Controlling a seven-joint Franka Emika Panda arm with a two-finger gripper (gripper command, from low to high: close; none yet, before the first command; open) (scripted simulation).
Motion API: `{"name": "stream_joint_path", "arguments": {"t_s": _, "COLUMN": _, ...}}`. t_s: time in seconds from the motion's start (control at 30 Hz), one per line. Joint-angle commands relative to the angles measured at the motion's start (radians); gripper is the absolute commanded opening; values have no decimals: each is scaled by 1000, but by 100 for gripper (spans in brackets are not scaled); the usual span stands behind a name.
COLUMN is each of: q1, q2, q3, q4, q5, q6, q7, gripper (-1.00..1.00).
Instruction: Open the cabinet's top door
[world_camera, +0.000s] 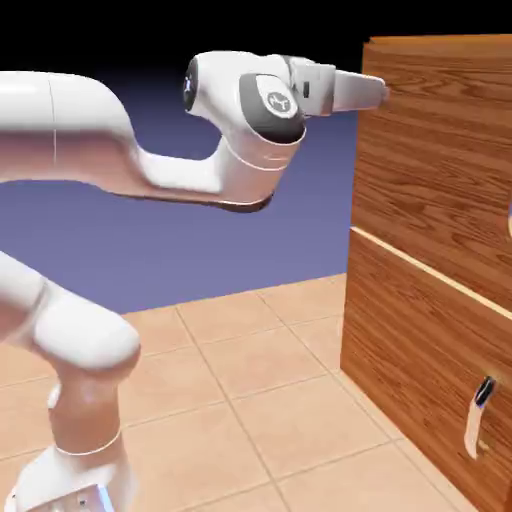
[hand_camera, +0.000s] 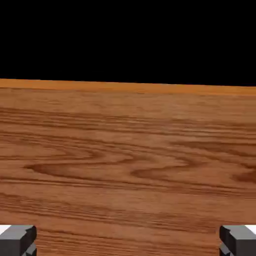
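Note:
The cabinet (world_camera: 420, 330) of reddish-brown wood grain stands at the right of the exterior view. Its top door (world_camera: 440, 170) is the larger upper panel and lies flush with the front. A sliver of pale handle (world_camera: 509, 222) shows at the picture's right edge. My gripper (world_camera: 381, 92) points level at the door's upper left corner, still a gap away from the wood. In the hand view the top door (hand_camera: 128, 165) fills the lower two thirds, with its upper edge under black. My gripper (hand_camera: 128, 246) is open, its grey fingertips (hand_camera: 17, 240) far apart with nothing between them.
The shorter lower door (world_camera: 420, 370) carries a curved silver handle (world_camera: 478, 416) with a dark tip. A tan tiled floor (world_camera: 230, 380) spreads in front of the cabinet. The arm's elbow and base (world_camera: 70, 400) fill the lower left.

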Motion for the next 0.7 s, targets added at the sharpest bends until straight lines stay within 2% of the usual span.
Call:
{"name": "stream_joint_path", "arguments": {"t_s": 0.0, "q1": 16, "q2": -6, "q3": -21, "q4": 15, "q5": -44, "q6": 5, "q7": 30, "gripper": 0}}
{"name": "stream_joint_path", "arguments": {"t_s": 0.67, "q1": 345, "q2": -136, "q3": -432, "q4": 317, "q5": -913, "q6": 96, "q7": 622, "gripper": 0}}
